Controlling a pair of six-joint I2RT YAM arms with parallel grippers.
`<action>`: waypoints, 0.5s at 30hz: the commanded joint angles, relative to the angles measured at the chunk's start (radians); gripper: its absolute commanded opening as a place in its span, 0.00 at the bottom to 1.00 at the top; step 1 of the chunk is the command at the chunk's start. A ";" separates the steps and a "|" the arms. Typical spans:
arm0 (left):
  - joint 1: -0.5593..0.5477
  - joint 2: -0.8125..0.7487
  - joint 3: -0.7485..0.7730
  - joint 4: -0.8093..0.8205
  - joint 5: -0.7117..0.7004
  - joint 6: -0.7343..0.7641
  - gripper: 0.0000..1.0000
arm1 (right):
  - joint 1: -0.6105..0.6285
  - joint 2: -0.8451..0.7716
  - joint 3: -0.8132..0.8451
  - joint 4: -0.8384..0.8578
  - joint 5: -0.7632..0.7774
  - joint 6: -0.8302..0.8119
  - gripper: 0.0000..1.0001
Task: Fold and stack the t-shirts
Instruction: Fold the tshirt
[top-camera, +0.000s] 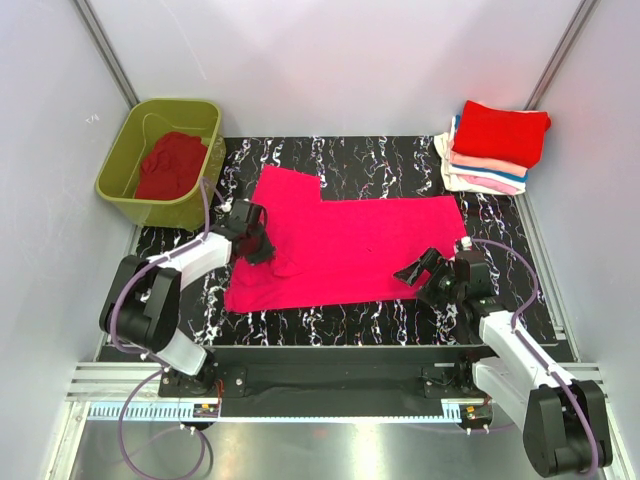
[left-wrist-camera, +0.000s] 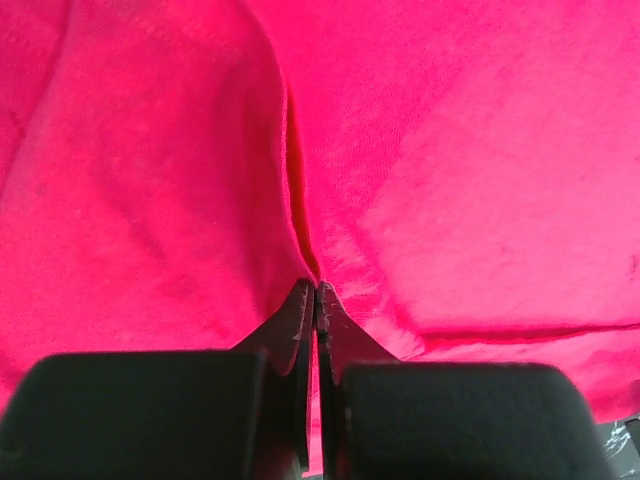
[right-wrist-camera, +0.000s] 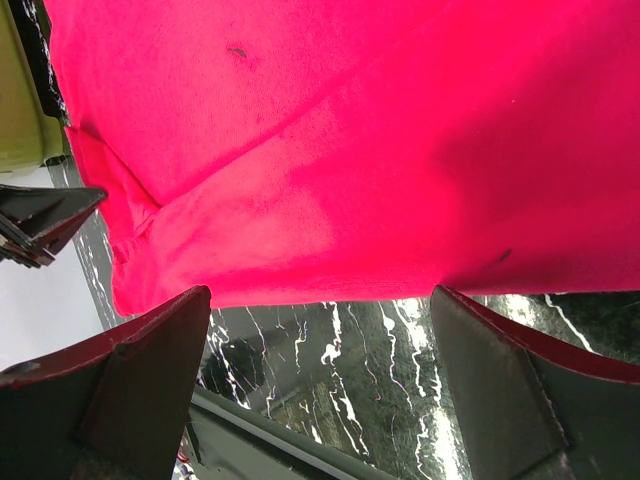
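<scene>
A magenta-pink t-shirt (top-camera: 350, 245) lies spread on the black marbled table (top-camera: 500, 290). My left gripper (top-camera: 258, 246) is at the shirt's left side, shut on a pinch of its cloth. In the left wrist view the fingers (left-wrist-camera: 300, 330) meet with pink cloth between them, and a fold rises from the tips. My right gripper (top-camera: 420, 272) is open at the shirt's near right hem. In the right wrist view (right-wrist-camera: 320, 292) the hem (right-wrist-camera: 330, 285) lies just ahead of the spread tips, which hold nothing.
An olive-green tub (top-camera: 125, 160) at the back left holds a crumpled red shirt (top-camera: 170, 165). A stack of folded shirts (top-camera: 495, 145), red on top, sits at the back right corner. White walls enclose the table. The metal frame runs along the near edge.
</scene>
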 joint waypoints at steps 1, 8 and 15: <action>-0.005 0.012 0.054 0.022 -0.031 0.007 0.00 | 0.006 0.004 0.018 0.044 -0.012 0.001 0.98; -0.004 0.146 0.229 -0.077 -0.021 -0.030 0.09 | 0.006 0.023 0.020 0.053 -0.018 -0.001 0.98; -0.004 0.285 0.375 -0.096 0.098 -0.115 0.44 | 0.006 0.034 0.020 0.059 -0.020 0.001 0.99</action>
